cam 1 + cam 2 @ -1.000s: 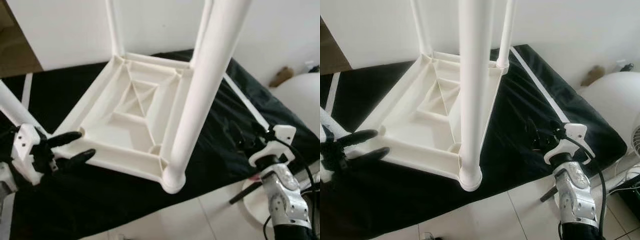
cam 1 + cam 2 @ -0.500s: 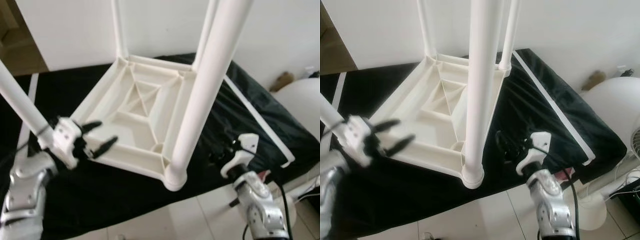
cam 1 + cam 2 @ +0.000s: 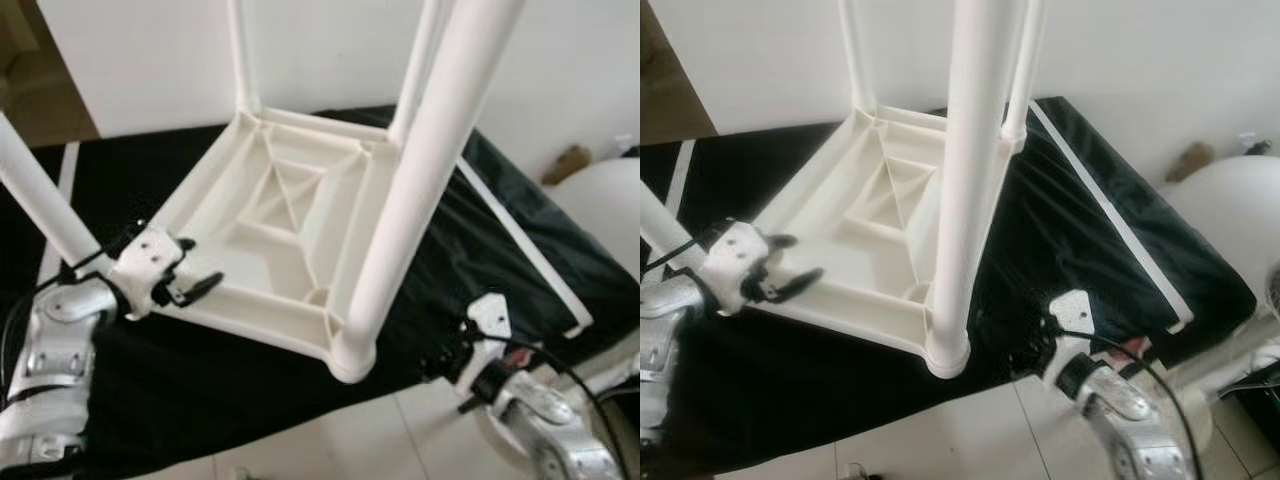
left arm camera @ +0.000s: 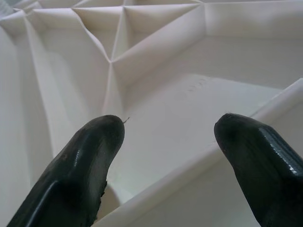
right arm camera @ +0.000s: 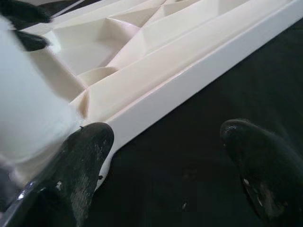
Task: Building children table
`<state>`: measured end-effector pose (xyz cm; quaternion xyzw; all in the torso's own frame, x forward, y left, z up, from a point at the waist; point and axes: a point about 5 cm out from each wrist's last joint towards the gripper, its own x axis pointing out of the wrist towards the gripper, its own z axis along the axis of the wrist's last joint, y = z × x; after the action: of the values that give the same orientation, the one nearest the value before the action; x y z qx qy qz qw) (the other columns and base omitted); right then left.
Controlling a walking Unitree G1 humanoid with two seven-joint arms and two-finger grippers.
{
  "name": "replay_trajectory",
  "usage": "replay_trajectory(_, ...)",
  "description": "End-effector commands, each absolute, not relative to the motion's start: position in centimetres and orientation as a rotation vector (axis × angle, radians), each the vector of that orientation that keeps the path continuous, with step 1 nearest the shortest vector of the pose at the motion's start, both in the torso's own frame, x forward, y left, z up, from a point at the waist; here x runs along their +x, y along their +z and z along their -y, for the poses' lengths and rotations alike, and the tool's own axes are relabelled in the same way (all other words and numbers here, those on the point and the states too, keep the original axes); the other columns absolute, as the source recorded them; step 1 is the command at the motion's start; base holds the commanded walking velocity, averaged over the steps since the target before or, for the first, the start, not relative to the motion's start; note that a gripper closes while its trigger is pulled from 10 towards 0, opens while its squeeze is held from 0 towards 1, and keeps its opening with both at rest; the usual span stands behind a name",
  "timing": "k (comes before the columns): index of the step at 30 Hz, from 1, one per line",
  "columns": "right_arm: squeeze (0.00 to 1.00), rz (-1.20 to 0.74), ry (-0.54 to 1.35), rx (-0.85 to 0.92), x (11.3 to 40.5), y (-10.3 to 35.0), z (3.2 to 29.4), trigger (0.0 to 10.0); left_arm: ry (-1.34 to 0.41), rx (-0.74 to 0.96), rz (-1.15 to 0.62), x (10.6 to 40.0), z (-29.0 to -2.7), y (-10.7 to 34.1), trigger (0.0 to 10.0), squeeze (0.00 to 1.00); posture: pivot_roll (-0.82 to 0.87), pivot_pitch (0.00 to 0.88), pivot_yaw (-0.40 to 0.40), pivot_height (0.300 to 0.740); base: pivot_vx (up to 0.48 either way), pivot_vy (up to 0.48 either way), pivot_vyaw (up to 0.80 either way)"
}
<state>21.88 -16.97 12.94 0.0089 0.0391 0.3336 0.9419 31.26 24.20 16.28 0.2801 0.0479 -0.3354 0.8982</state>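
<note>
A white plastic children's table lies upside down on a black mat, its ribbed underside facing up. Its legs stand upright; the near leg rises from the front corner and another leg from the left corner. My left gripper is open at the left rim, with the rim running between its fingers. My right gripper hangs low beside the front corner, open, over the mat just off the table's edge. Its fingers hold nothing.
A white wall stands behind the mat and pale floor tiles lie in front. A white strip runs across the mat's right side. A round white object and a small brown thing are at the far right.
My left gripper has moved lower and further in at the table's left rim. My right arm has dropped lower and come closer to the front corner.
</note>
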Motion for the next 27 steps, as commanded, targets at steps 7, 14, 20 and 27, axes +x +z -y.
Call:
replay_trajectory(7, 0.0, -0.159, 0.927, -0.045, 19.5, 14.1, 16.5, 10.0, -0.247, 0.545, 0.035, 33.1, -25.4, 17.1, 10.0, 0.0, -0.03, 0.107, -0.013, 0.74, 0.0, 0.0, 0.0)
replay_trajectory(14, 0.0, -0.144, 1.015, -0.065, 19.5, 15.3, 15.5, 10.0, -0.253, 0.554, 0.032, 34.2, -25.0, 17.2, 10.0, 0.0, -0.02, 0.103, -0.023, 0.74, 0.0, 0.0, 0.0)
replay_trajectory(20, 0.0, -0.134, 1.068, -0.05, 20.0, 15.9, 14.8, 10.0, -0.303, 0.558, 0.029, 35.1, -23.9, 17.3, 10.0, 0.0, 0.0, 0.102, -0.032, 0.74, 0.0, 0.0, 0.0)
replay_trajectory(27, 0.0, -0.118, 1.076, -0.045, 20.4, 16.5, 14.6, 10.0, -0.267, 0.572, 0.047, 36.5, -23.3, 18.4, 10.0, 0.0, 0.0, 0.101, -0.029, 0.74, 0.0, 0.0, 0.0)
